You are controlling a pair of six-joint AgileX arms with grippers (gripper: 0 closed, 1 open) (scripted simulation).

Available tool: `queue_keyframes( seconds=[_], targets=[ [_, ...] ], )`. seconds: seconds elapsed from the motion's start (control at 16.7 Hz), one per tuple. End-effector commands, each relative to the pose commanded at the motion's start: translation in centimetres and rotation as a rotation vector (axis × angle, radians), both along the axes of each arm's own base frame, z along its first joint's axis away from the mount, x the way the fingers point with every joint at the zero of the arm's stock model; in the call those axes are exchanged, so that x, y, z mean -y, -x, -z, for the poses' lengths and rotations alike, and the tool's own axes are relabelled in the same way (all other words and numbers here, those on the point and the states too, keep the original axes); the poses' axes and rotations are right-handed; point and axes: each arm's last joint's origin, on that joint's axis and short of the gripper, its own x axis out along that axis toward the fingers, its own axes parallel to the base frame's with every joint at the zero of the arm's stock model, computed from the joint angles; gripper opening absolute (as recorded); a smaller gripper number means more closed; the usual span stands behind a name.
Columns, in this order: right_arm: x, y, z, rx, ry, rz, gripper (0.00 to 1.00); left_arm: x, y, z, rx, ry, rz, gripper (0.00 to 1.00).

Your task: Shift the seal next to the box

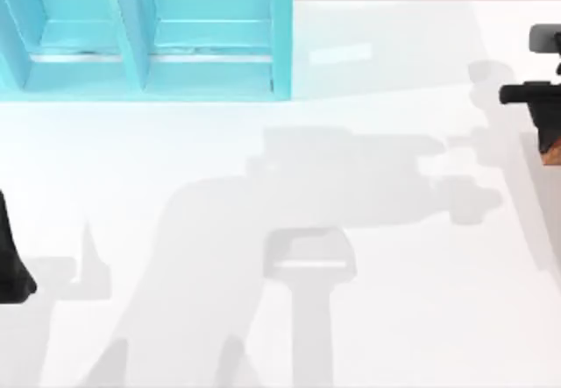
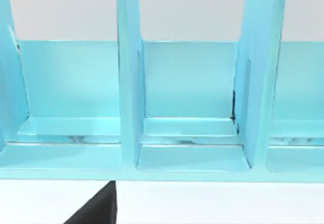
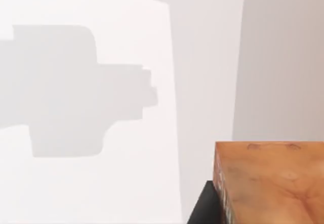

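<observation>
At three o'clock on the white surface (image 1: 368, 318), the right claw (image 1: 545, 116) sits over the seal (image 1: 551, 153); I cannot tell its grip. Turquoise box (image 1: 149, 46) waits at eleven o'clock, well apart. Left claw (image 1: 10, 265) idles at nine.

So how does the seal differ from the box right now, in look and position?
The seal is a small orange-brown block at the table's right edge, under the right hand; the box is a large light-blue divided rack at the top left. The seal is solid, the box open with upright partitions. They sit far apart, not beside each other.
</observation>
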Motion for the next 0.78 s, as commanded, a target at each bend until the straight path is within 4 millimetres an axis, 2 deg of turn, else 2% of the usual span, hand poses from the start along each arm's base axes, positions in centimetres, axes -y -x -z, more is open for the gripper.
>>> queue_keyframes(
  seconds=[0.42, 0.78],
  targets=[
    [0.00, 0.00, 0.00, 0.000, 0.000, 0.000, 0.98, 0.00, 0.00, 0.00, 0.000, 0.000, 0.000, 1.00],
    [0.00, 0.00, 0.00, 0.000, 0.000, 0.000, 1.00, 0.00, 0.00, 0.00, 0.000, 0.000, 0.000, 1.00]
  ],
)
